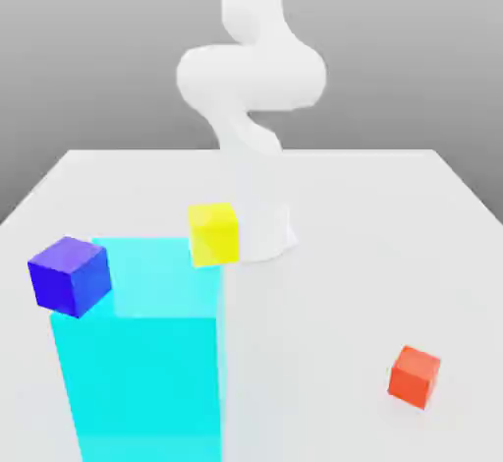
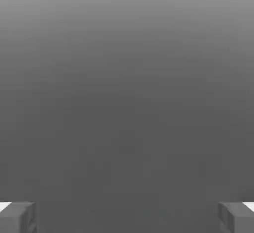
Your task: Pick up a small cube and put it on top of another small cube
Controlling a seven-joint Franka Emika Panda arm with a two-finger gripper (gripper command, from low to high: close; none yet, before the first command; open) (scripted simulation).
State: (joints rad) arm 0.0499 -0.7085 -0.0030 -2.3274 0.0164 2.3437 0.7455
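Observation:
The small red-orange cube (image 1: 414, 376) lies on the white table (image 1: 354, 214) toward the front of the exterior view's right, with nothing touching it. A yellow cube (image 1: 214, 232) sits near the arm's base (image 1: 263, 236), and a blue cube (image 1: 69, 275) is at the exterior view's left. In the hand view my gripper (image 2: 127, 218) is open: its two grey fingertips (image 2: 18, 217) stand far apart with only plain grey background between them. Nothing is held.
A tall cyan block (image 1: 147, 362) rises at the front left, between the blue and yellow cubes. Whether those cubes touch it I cannot tell. The white arm (image 1: 251, 77) curves upward behind the table's middle.

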